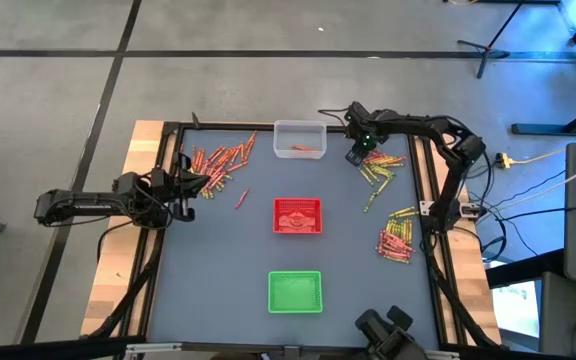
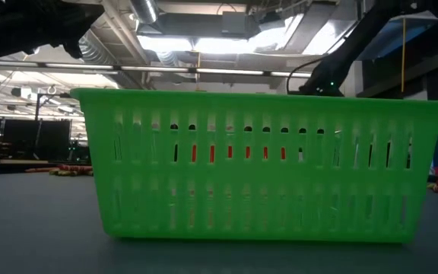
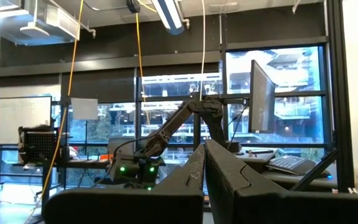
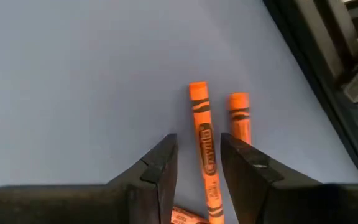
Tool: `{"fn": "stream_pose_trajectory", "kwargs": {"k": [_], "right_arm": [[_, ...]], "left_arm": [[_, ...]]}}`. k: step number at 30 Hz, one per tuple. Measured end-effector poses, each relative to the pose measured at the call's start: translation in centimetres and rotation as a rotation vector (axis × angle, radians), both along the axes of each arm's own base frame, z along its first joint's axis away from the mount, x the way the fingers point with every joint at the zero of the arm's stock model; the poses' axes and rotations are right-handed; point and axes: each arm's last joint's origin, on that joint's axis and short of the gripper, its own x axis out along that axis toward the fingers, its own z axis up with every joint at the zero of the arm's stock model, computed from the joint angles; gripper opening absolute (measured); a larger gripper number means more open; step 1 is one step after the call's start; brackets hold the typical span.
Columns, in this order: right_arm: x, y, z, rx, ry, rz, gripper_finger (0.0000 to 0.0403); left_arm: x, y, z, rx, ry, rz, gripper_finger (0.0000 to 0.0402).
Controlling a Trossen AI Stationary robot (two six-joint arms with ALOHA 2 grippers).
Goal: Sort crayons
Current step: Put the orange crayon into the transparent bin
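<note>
High view: clear tray (image 1: 299, 139) holds 1 orange crayon (image 1: 308, 149); crayon heaps (image 1: 220, 160) beside it mostly unsorted. Right gripper (image 4: 199, 163) half-open, astride orange crayon, not clamped. Left gripper (image 1: 190, 185) shut, empty.

Between the right fingers (image 4: 235, 168), an orange crayon (image 4: 204, 149) runs out of frame below. In the low view, the green tray (image 2: 261, 164) hides most of the table (image 2: 36, 221) behind it. From above, the clear tray's (image 1: 299, 138) contents are identifiable as one orange crayon.
</note>
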Motion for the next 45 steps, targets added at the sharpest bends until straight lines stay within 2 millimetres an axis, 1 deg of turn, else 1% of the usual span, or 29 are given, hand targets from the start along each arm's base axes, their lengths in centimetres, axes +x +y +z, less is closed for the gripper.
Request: {"fn": "stream_pose_trajectory", "kwargs": {"k": [4, 6, 8, 13, 14, 16, 20, 23, 25, 28, 34, 39, 45], "right_arm": [[0.1, -0.1, -0.4, 0.026, -0.010, 0.004, 0.0121], [0.1, 0.0, -0.4, 0.032, -0.015, 0.015, 0.0110], [0.1, 0.0, -0.4, 0.040, -0.020, 0.023, 0.0090], [0.0, -0.2, -0.5, 0.050, -0.027, 0.040, 0.0022], [0.0, -0.1, -0.5, 0.047, -0.024, 0.045, 0.0014], [0.0, -0.1, -0.5, 0.042, -0.019, 0.059, 0.0011], [0.2, -0.3, -0.1, 0.044, -0.018, 0.058, 0.0026], [0.4, -0.4, 0.5, 0.033, -0.027, 0.057, 0.0022], [0.8, -0.2, 1.5, 0.001, -0.043, 0.067, 0.0015], [1.5, 0.3, 3.5, -0.060, -0.092, 0.093, 0.0010], [3.7, 1.5, 7.0, -0.159, -0.206, 0.171, 0.0018], [5.6, 2.1, 9.3, -0.230, -0.280, 0.227, 0.0014], [7.4, 2.4, 11.8, -0.306, -0.364, 0.263, 0.0015]], "left_arm": [[0.0, 0.0, 0.0, -0.001, 0.000, 0.000, 0.0000], [0.0, 0.0, 0.0, -0.001, 0.000, 0.000, 0.0000], [0.0, 0.0, 0.0, 0.000, 0.000, 0.000, 0.0000], [0.0, 0.0, 0.0, -0.001, 0.000, 0.000, 0.0000], [0.0, 0.0, 0.0, -0.001, 0.000, 0.000, 0.0000], [0.0, 0.0, 0.0, -0.001, 0.000, 0.000, 0.0000], [0.0, 0.0, 0.0, 0.000, -0.001, 0.000, 0.0000], [0.0, 0.0, 0.0, -0.001, -0.001, 0.000, 0.0000], [0.0, 0.0, 0.0, -0.001, -0.001, 0.000, 0.0000], [0.0, 0.0, 0.0, -0.001, -0.001, 0.000, 0.0000], [0.0, 0.0, 0.0, -0.001, -0.001, 0.000, 0.0000], [0.0, 0.0, 0.0, 0.000, -0.001, 0.000, 0.0000], [0.0, 0.0, 0.0, 0.000, -0.001, 0.000, 0.0000]]}}
